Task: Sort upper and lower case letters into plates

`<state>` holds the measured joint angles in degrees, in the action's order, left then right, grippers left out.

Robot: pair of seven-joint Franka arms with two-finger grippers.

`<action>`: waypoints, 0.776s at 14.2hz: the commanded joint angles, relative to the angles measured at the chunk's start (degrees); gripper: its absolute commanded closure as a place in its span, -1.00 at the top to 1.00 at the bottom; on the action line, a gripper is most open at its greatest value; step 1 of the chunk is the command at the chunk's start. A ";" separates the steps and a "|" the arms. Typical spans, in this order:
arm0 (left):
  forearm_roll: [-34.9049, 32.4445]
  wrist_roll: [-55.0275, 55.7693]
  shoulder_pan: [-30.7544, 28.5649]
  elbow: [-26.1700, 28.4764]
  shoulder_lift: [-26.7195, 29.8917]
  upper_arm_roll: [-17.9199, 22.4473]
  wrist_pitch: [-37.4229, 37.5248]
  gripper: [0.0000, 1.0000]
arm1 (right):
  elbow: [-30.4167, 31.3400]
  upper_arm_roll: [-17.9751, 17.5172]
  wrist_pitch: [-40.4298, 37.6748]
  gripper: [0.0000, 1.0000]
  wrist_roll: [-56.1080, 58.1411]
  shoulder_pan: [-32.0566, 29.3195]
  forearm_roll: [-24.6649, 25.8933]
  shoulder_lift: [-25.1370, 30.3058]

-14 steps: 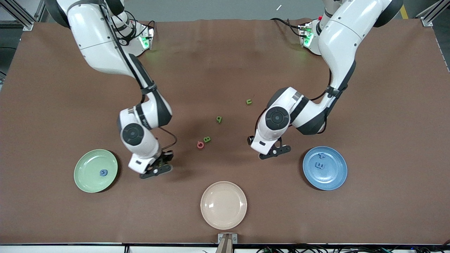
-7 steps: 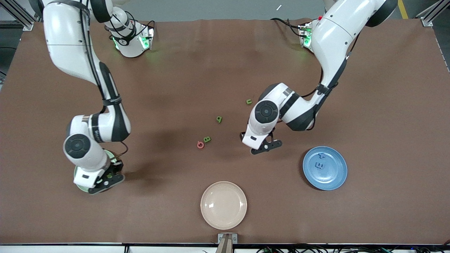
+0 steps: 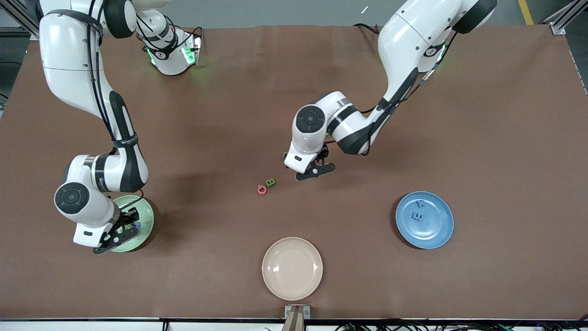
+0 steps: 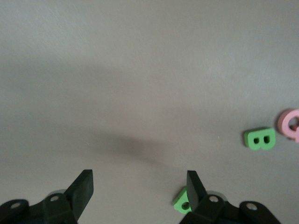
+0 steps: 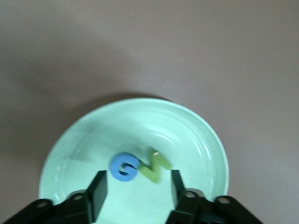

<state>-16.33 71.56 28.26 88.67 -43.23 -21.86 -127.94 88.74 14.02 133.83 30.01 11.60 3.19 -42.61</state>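
Observation:
My right gripper [image 3: 125, 228] is open over the pale green plate [image 3: 145, 215]. In the right wrist view its fingers [image 5: 99, 186] stand above the plate [image 5: 140, 122], where a blue letter [image 5: 124, 166] and a blurred green letter [image 5: 155, 167] lie side by side. My left gripper [image 3: 308, 166] is open, low over the table's middle. In the left wrist view [image 4: 140, 179] a green letter [image 4: 181, 200] sits by one finger. A green B [image 4: 259, 138] and the red letter [image 4: 289, 124] lie farther off, also in the front view [image 3: 271, 182] [image 3: 262, 189]. The blue plate [image 3: 438, 230] holds two blue letters [image 3: 418, 216].
A cream-beige plate [image 3: 292, 268] lies near the front edge, between the two task plates. The left arm covers the table just toward the bases from the middle letters.
My right arm swung from the table's middle to over the pale green plate; a green letter now lies there. My left arm moved from beside the blue plate to the middle letters.

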 commanded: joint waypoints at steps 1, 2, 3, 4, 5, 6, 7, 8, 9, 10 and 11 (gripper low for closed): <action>-3.36 5.24 1.44 -0.25 -1.15 0.68 -3.09 0.76 | 0.46 -2.24 -1.55 0.47 0.22 0.27 -4.48 1.13; -3.45 5.78 1.62 -0.60 -2.11 0.68 -4.84 0.76 | 0.38 -2.33 -2.86 0.47 0.14 0.62 -7.72 1.22; -3.45 5.87 2.14 -0.78 -2.73 0.68 -5.47 0.74 | 0.38 -2.59 -4.01 0.47 0.05 1.66 -11.06 1.48; -3.45 5.78 2.76 -0.78 -2.74 0.77 -5.47 0.72 | 0.46 -2.68 -4.72 0.47 -0.56 3.07 -13.27 1.66; -3.53 5.69 2.85 -0.78 -2.65 0.77 -5.47 0.72 | 0.46 -2.68 -5.77 0.47 -3.44 4.30 -14.51 1.74; -3.62 5.52 2.94 -0.78 -2.73 0.77 -5.39 0.71 | 0.46 -2.77 -6.91 0.47 -7.38 5.70 -14.61 1.83; -3.54 5.52 3.72 -0.78 -3.00 0.77 -5.47 0.68 | 0.46 -2.77 -8.05 0.47 -12.30 8.33 -14.70 1.92; -3.45 4.99 4.51 -0.78 -3.70 0.77 -5.39 0.66 | 0.46 -2.77 -8.32 0.47 -17.91 11.14 -14.70 2.01; -3.53 4.73 4.69 -1.04 -4.92 0.77 -5.47 0.60 | 0.46 -2.77 -8.33 0.47 -23.89 13.34 -14.70 2.01; -3.54 4.64 5.30 -2.26 -6.06 0.77 -5.47 0.57 | 0.46 -2.77 -8.41 0.47 -28.38 15.02 -14.70 1.84; -3.54 4.64 5.83 -2.53 -6.95 0.77 -5.47 0.54 | 0.46 -2.77 -8.41 0.47 -33.21 16.60 -14.79 1.83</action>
<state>-18.70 76.18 32.73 88.42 -47.59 -21.57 -133.12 88.05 10.73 126.15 4.29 25.56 -10.50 -42.12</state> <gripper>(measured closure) 0.194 0.264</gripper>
